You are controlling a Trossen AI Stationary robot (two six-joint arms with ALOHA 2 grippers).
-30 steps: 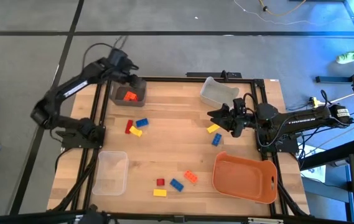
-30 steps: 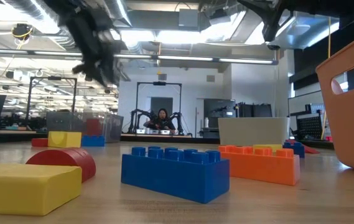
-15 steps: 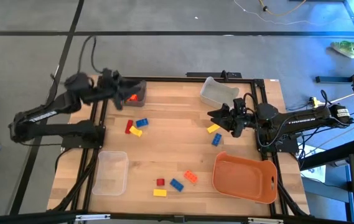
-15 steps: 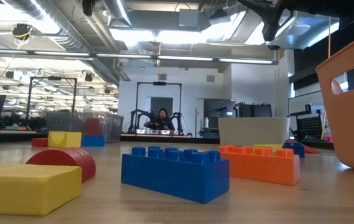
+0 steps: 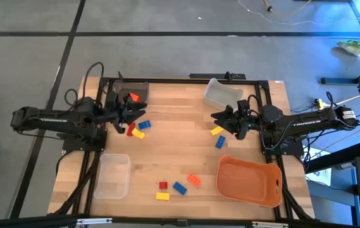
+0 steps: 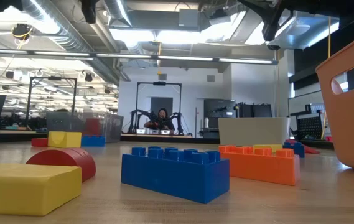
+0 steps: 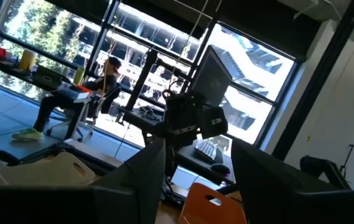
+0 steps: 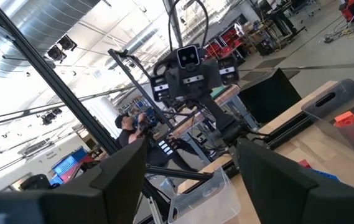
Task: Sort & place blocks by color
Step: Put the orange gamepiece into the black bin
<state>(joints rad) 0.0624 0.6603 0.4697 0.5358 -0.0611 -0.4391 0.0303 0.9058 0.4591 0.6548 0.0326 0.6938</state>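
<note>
Small studded blocks lie flat on the wooden table (image 5: 180, 158). A red (image 5: 131, 129), a blue (image 5: 144, 125) and a yellow block (image 5: 138, 134) lie at the left. A yellow (image 5: 217, 130) and a blue block (image 5: 220, 142) lie at the right. Several more (image 5: 178, 187) lie near the front edge. One orange-red block (image 5: 133, 97) rests in the grey bin (image 5: 143, 86). My left gripper (image 5: 136, 114) hovers open just beyond the left group, pointing about level. My right gripper (image 5: 216, 118) hovers open beside the right pair. Nothing is between the fingers of either in the wrist views (image 7: 198, 180) (image 8: 192, 174).
A whitish bin (image 5: 223, 95) stands at the far middle and a clear bin (image 5: 114, 175) at the near left. The orange tray (image 5: 249, 182) sits at the near right. In the low view a blue block (image 6: 175, 173) and an orange block (image 6: 260, 163) stand close up.
My left gripper has drawn back from over the grey bin toward the table's near edge and now hovers by the left group of blocks. It has tipped up from pointing down to about level. No block has moved.
</note>
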